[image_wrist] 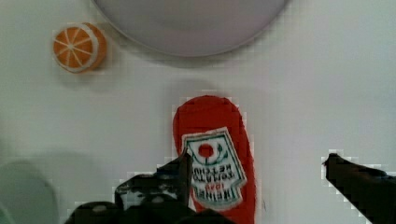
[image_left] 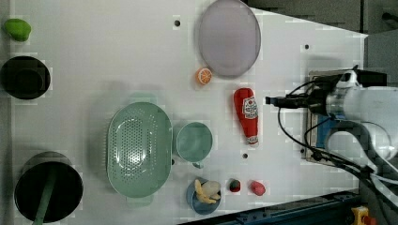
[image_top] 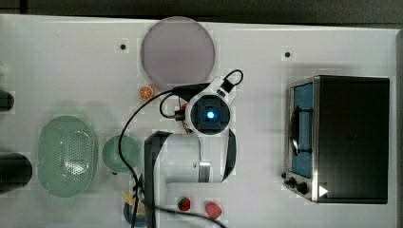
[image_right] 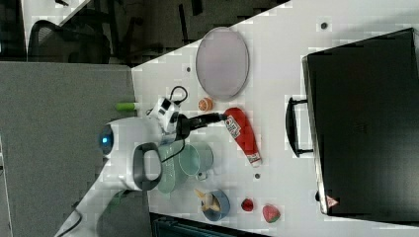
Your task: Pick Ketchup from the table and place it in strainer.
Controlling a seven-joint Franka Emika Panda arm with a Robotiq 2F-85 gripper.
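Arm: white Panda, reaching out over the white table (image_left: pixel 117 61) with the wrist bent down above the Ketchup (image_left: pixel 248 115). In the top view the wrist housing covers most of the bottle. The gripper (image_wrist: pixel 257 168) hangs with its dark fingers spread wide; in the wrist view one finger (image_wrist: pixel 180 175) overlaps the label's edge and the other stands well off to the far side. Nothing is held.

Ketchup: red bottle, white label, lying flat on the table, cap end pointing toward the left view's bottom. It lies between the round green cup (image_left: pixel 194 141) and the toaster oven (image_top: pixel 340 137).

Strainer (image_left: pixel 138 150): pale mint oval, perforated bottom, touching or just beside the cup on the left view's left; well apart from the bottle.

View differences: the left view shows the whole bottle clear of the arm; the right view shows the gripper (image_right: pixel 217 118) at the bottle's broad end; the wrist view shows the label close up.

Other items:
- grey round plate (image_left: pixel 229 37), beyond the bottle's base
- orange slice (image_left: pixel 203 76), just beside the plate
- two strawberries (image_left: pixel 257 187) near the table's edge
- blue bowl (image_left: pixel 202 194) holding yellowish pieces
- two black pots (image_left: pixel 24 77) at the left view's left
- green object (image_left: pixel 17 29) in the left view's upper left corner
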